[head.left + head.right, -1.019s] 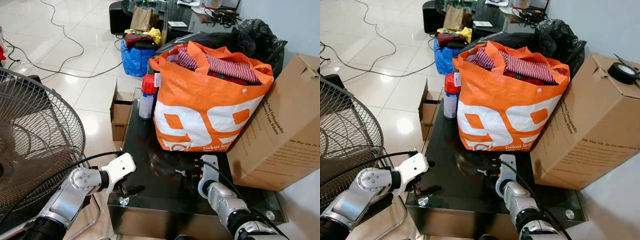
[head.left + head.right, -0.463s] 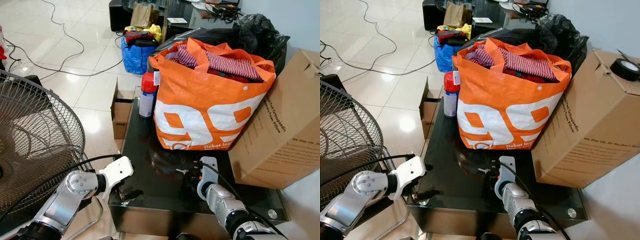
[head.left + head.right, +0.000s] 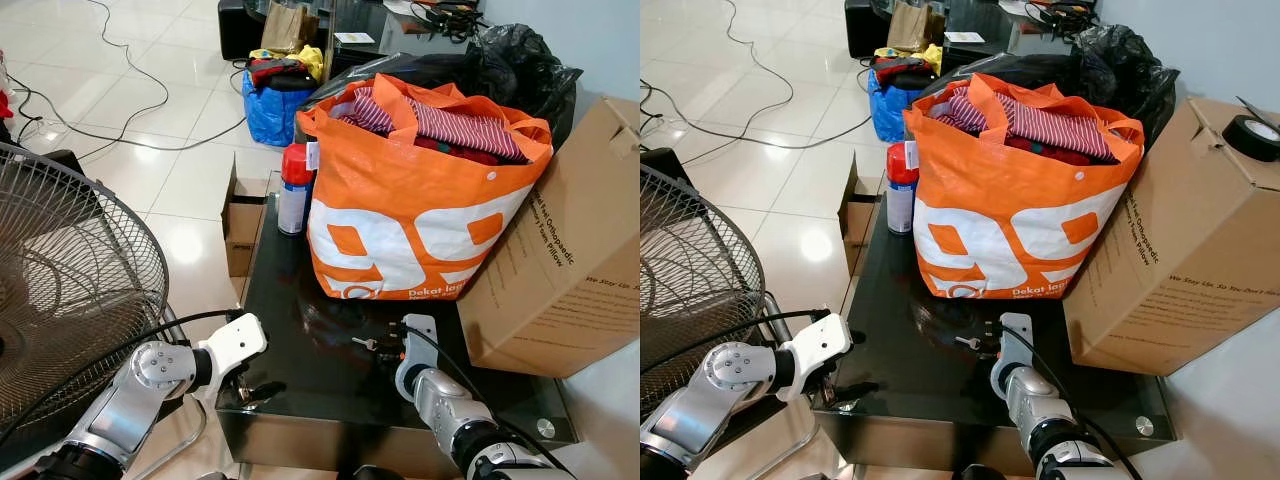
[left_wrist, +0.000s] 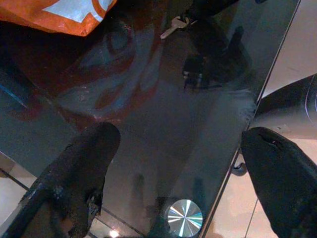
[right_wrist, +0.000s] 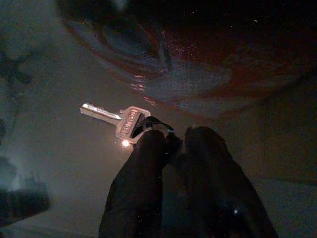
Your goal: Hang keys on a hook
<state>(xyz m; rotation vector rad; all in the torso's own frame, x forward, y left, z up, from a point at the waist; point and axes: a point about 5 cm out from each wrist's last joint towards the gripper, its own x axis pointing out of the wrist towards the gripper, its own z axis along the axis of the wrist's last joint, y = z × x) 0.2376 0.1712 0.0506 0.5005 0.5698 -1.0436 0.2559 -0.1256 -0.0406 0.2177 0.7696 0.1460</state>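
Observation:
A silver key [image 3: 362, 343] on a dark ring lies on the black glass table [image 3: 290, 300], just in front of the orange bag. My right gripper [image 3: 388, 352] rests low on the glass, right beside the key. In the right wrist view its two fingers [image 5: 148, 163] are pressed close together over the ring, and the key blade [image 5: 106, 114] sticks out sideways. My left gripper [image 4: 181, 144] hovers at the table's front left corner with its fingers [image 4: 84, 163] spread wide and nothing between them.
A full orange shopping bag [image 3: 420, 220] stands in the middle of the table, with a red-capped spray can [image 3: 294, 190] to its left. A big cardboard box [image 3: 570, 260] leans at the right. A floor fan [image 3: 60, 290] stands close on the left. Bags and cables lie on the tiled floor behind.
My left arm has drawn back slightly toward the table's front left corner. The right gripper stays at the key. The camera has shifted a little.

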